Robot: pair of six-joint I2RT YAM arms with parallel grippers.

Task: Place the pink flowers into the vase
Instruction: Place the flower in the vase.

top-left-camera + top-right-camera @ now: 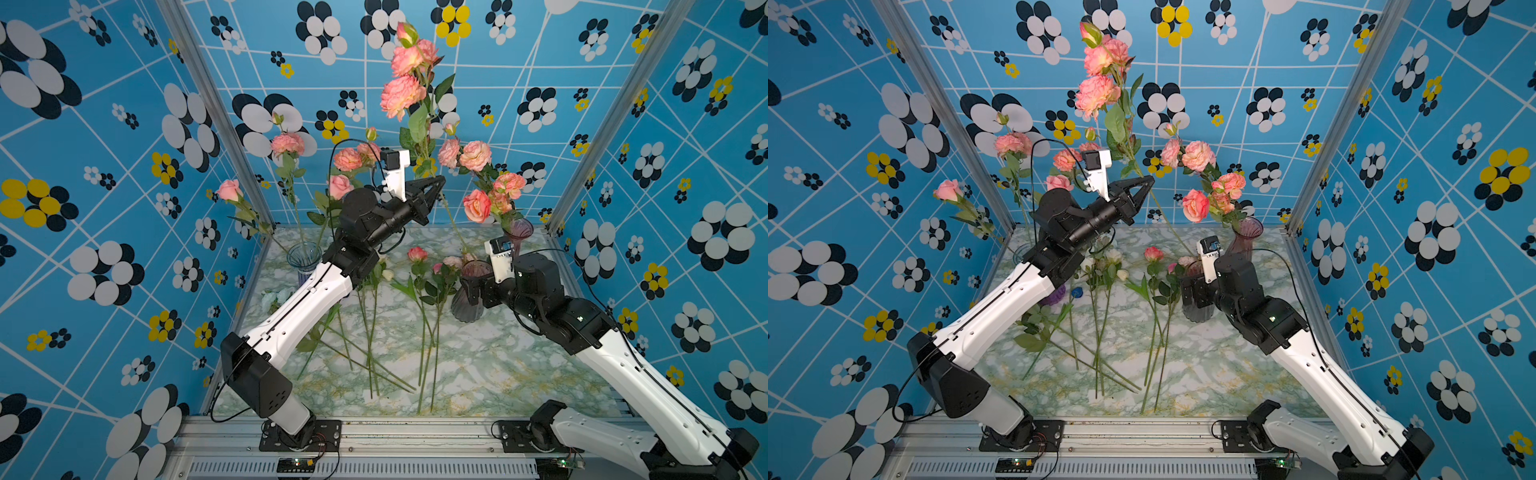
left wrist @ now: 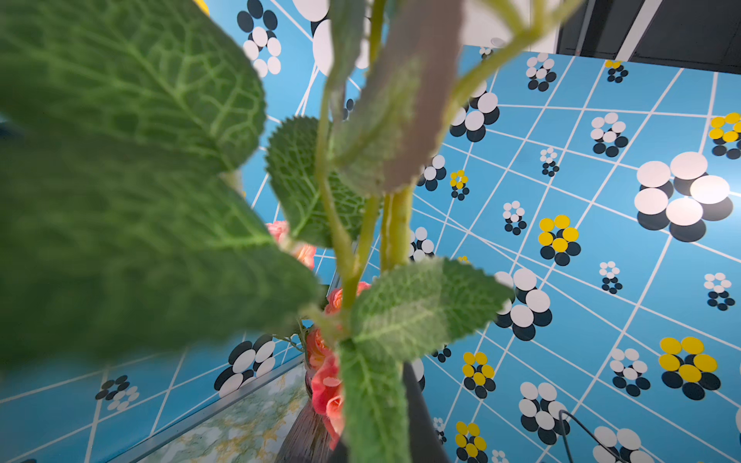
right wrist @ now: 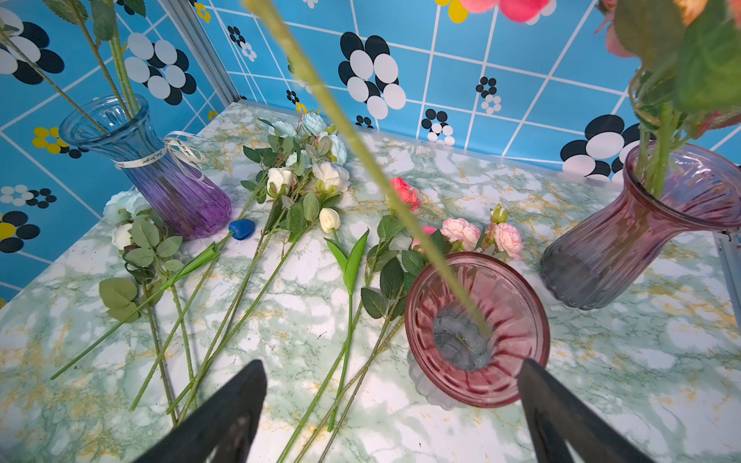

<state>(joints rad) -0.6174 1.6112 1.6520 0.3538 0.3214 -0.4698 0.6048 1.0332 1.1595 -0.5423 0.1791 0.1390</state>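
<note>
A tall pink spray (image 1: 401, 97) is pinched by its stem in the left hand (image 1: 440, 182). Its stem end is already seen inside the pink vase (image 3: 417, 320) right of the middle of the table (image 1: 498, 374), but it is not yet let go. The right hand (image 3: 391, 362) is spread wide beside that vase, and nothing is gripped. Pink blooms are stood in the far-right vase (image 1: 519, 230) and the far-left vase (image 1: 303, 257). Loose pink stems (image 1: 417, 254) are left lying mid-table, so the task is judged well past halfway.
</note>
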